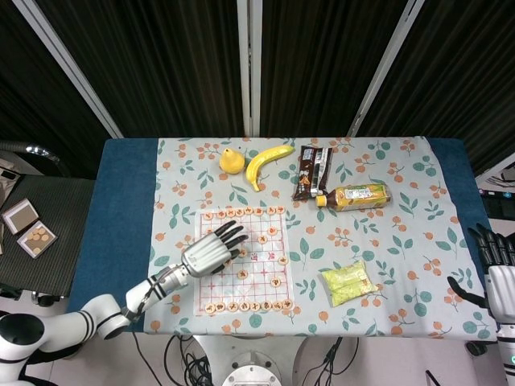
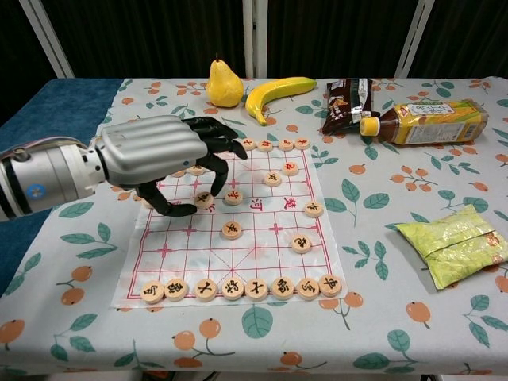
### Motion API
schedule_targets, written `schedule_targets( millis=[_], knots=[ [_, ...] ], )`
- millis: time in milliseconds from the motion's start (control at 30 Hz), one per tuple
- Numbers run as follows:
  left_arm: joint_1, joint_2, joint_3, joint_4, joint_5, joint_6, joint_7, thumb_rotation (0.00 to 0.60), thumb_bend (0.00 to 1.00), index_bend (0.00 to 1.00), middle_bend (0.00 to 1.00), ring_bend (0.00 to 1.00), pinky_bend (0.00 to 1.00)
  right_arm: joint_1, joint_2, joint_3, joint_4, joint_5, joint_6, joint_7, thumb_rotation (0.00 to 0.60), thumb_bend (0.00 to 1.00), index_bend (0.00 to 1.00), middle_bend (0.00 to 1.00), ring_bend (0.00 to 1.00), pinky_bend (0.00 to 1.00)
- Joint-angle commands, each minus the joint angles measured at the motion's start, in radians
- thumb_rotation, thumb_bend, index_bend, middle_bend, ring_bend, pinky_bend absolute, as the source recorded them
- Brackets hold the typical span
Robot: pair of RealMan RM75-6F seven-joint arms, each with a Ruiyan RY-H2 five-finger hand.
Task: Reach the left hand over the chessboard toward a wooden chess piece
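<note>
A paper chessboard (image 2: 254, 255) (image 1: 257, 277) with a red grid lies at the table's front centre, with round wooden pieces on it. One row of pieces (image 2: 242, 288) lines its near edge and another row (image 2: 274, 144) its far edge. Loose pieces (image 2: 232, 196) (image 2: 231, 229) sit in the middle. My left hand (image 2: 159, 155) (image 1: 213, 251) hovers over the board's left half, holding a round wooden piece between thumb and finger. Its dark fingers (image 2: 218, 147) are spread and the thumb is curled underneath. My right hand (image 1: 499, 269) shows only in the head view, off the table's right edge, fingers apart.
Along the far side lie a pear (image 2: 224, 83), a banana (image 2: 274, 94), a dark snack packet (image 2: 348, 103) and a drink bottle (image 2: 429, 121) on its side. A green packet (image 2: 448, 242) lies right of the board. A small box (image 1: 28, 229) sits off the table to the left.
</note>
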Motion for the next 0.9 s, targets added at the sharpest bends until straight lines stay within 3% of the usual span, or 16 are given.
schedule_targets(
  millis=[33, 533, 900],
  knots=[
    [-0.015, -0.024, -0.011, 0.023, -0.014, -0.020, -0.009, 0.600, 0.31, 0.50, 0.12, 0.00, 0.00, -0.004, 0.001, 0.003, 0.008, 0.000, 0.007, 0.011, 0.600, 0.15, 0.00, 0.00, 0.00, 0.00],
    [-0.012, -0.065, 0.006, 0.097, -0.035, -0.023, -0.041, 0.600, 0.31, 0.49, 0.12, 0.00, 0.00, -0.005, -0.003, 0.001, 0.017, -0.002, 0.003, 0.020, 0.600, 0.15, 0.00, 0.00, 0.00, 0.00],
    [-0.014, -0.068, 0.016, 0.089, -0.024, -0.005, -0.023, 0.600, 0.31, 0.48, 0.12, 0.00, 0.00, -0.007, 0.001, 0.001, 0.007, -0.003, 0.006, 0.011, 0.600, 0.15, 0.00, 0.00, 0.00, 0.00]
  ],
)
